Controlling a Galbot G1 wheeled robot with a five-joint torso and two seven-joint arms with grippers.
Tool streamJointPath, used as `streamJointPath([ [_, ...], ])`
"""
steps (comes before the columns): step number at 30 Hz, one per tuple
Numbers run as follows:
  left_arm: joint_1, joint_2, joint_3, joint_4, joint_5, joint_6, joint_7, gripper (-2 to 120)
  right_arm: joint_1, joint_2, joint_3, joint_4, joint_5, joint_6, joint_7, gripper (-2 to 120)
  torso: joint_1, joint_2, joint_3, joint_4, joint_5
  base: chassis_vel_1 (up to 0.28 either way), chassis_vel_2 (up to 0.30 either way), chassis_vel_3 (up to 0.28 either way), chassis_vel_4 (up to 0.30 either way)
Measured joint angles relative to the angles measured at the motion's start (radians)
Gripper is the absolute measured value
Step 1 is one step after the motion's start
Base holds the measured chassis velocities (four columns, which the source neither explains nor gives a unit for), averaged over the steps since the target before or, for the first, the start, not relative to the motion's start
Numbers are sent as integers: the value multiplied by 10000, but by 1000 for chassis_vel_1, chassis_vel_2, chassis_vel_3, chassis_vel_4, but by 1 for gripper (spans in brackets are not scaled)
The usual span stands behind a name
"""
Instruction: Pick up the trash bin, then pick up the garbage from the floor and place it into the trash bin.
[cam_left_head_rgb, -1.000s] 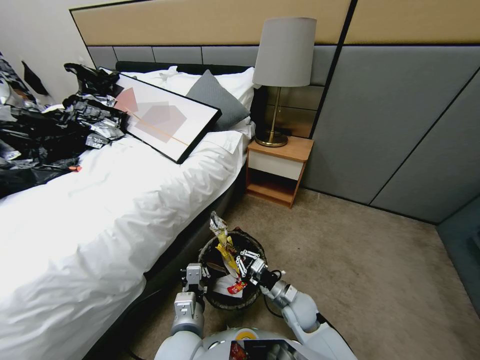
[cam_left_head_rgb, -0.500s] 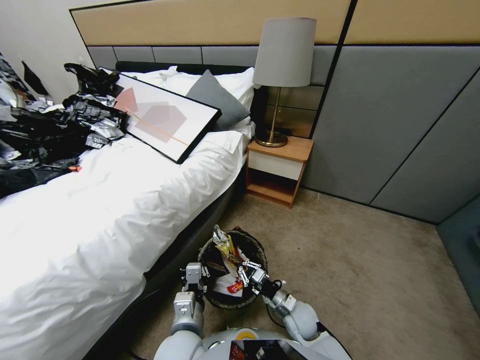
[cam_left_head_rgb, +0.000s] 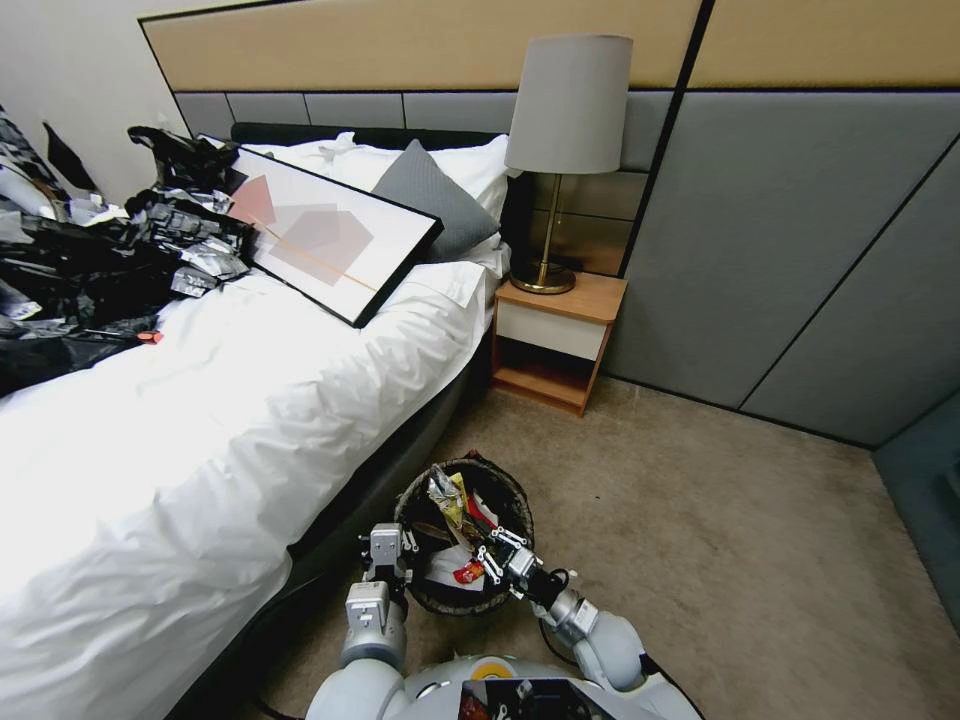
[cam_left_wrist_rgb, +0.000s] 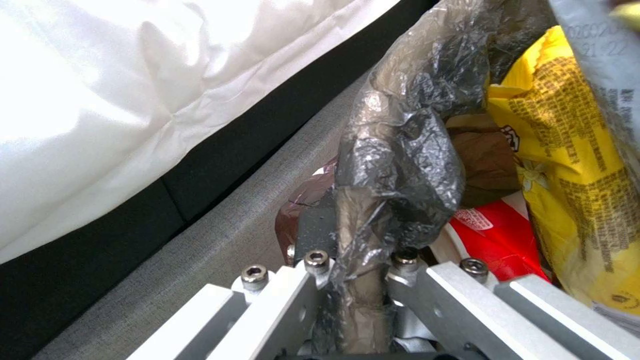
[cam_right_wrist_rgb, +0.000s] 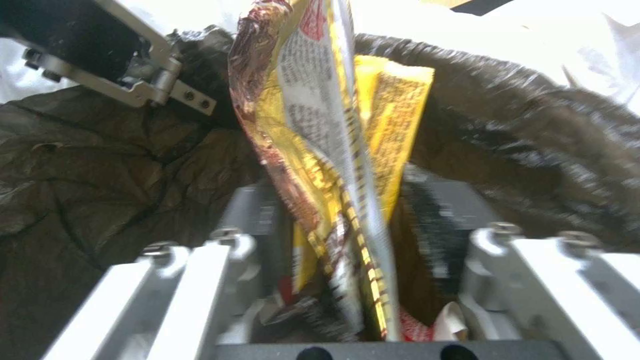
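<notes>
Bedside clean-up well advanced: the left gripper (cam_left_head_rgb: 385, 545) is clamped on the rim of the small round trash bin lined with crinkly black bag (cam_left_head_rgb: 425, 592), already holding several wrappers. The right gripper (cam_left_head_rgb: 497, 556), fingers spread, hangs over its mouth, a crumpled yellow-and-silver wrapper (cam_right_wrist_rgb: 327, 145) loose between them.
</notes>
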Motion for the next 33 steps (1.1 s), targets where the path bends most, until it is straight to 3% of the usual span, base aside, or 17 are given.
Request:
streamJointPath([
  [5, -1, -8, -1, 3, 1, -6, 0, 0, -33, 14, 42, 81, 5, 34, 9, 73, 0, 0, 0, 0, 0, 0, 0, 0, 0],
  [9, 5, -8, -1, 5, 1, -10, 0, 0, -35, 14, 50, 113, 6, 36, 18, 82, 0, 0, 0, 0, 1, 0, 0, 0, 0],
  [12, 22, 6, -18, 4, 2, -12, 0, 0, -36, 6, 70, 163, 11, 37, 45, 97, 0, 0, 0, 0, 1, 0, 0, 0, 0],
  [25, 46, 41, -26, 4, 3, -16, -4, 0, -473, -74, 353, 968, 0, 186, 39, 100, 0, 0, 0, 0, 1, 0, 0, 0, 0],
  [33, 49, 75, -55, 4, -16, -17, -10, 0, -1157, -10, 1064, 2462, 67, 487, 152, 100, 0, 0, 0, 0, -1, 0, 0, 0, 0],
])
